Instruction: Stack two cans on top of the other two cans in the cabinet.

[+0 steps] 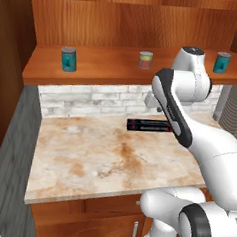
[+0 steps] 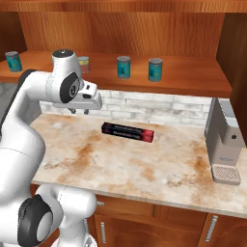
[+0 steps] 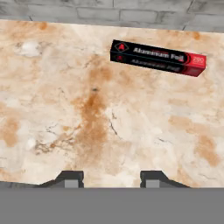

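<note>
The hand (image 3: pixel 111 178) hangs spread and empty above the table (image 3: pixel 87 131), while all four cans stand apart on the cabinet (image 2: pixel 193 82) shelf: two teal cans (image 2: pixel 124 67) (image 2: pixel 155 69) near each other, a yellow-labelled can (image 1: pixel 145 60) and a far teal can (image 1: pixel 68 59). None is stacked yet. Reaching up, the arm could probably clip the shelf edge or topple a can, since the upper shelf leaves little headroom.
</note>
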